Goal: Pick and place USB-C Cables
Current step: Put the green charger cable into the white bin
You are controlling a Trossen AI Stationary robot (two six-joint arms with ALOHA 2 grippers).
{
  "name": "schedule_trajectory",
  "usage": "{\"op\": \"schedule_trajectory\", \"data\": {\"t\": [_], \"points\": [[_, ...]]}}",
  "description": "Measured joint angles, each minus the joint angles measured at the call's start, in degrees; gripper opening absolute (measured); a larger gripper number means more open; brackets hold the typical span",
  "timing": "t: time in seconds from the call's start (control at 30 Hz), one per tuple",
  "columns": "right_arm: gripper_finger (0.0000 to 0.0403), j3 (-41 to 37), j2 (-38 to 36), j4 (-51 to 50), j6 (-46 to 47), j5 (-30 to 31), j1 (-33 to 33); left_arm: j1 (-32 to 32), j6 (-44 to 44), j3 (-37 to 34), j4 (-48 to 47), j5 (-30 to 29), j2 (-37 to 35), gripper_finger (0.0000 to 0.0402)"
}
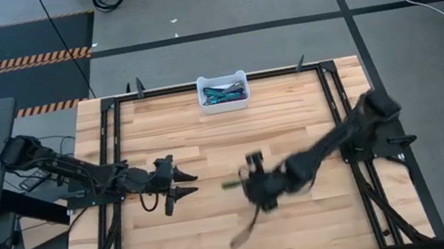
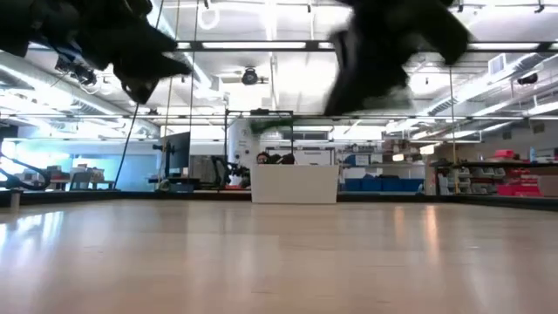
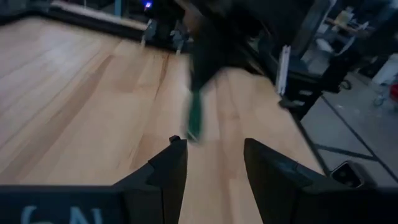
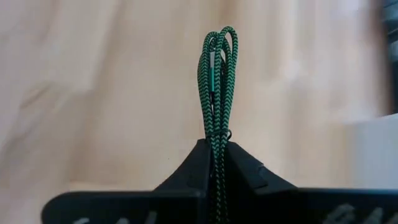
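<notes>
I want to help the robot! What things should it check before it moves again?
1. Green braided folded cable pinched in the right gripper: ok.
2. Cable lifted off the wooden table: ok, the low view shows it in the air.
3. White bin at the table's far edge, already holding cables, has room: cannot tell.
4. Left gripper out of the way: ok, it is off to the left, clear of the path to the bin.
5. Path to the bin free: ok.
</notes>
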Motion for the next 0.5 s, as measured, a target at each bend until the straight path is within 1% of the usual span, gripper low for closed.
{"op": "schedule_trajectory", "data": {"t": [0.07, 0.1, 0.23, 0.37, 0.5], "points": [[0.0028, 0.06, -5.02, 0.44, -6.28, -0.78, -4.84, -0.34, 1.31, 0.0, -0.01, -0.69, -1.06, 0.0165], [0.0028, 0.08, -7.03, 0.99, -9.47, -2.24, -7.92, -0.46, 2.04, 0.0, -0.1, -1.02, -1.57, 0.0165], [0.0028, 0.11, -11.71, 3.07, -20.01, -12.09, -23.64, 0.08, 6.92, 0.0, 0.0, -2.98, -2.78, 0.0164], [0.0028, 0.11, -11.04, 7.99, -29.06, -24.09, -39.79, 2.78, 10.94, 0.0, 1.3, -4.61, -3.02, 0.0164], [0.0028, 0.11, -6.52, 15.79, -32.73, -36.22, -52.69, 7.71, 14.49, 0.0, 4.21, -4.65, -3.02, 0.0164]]}}
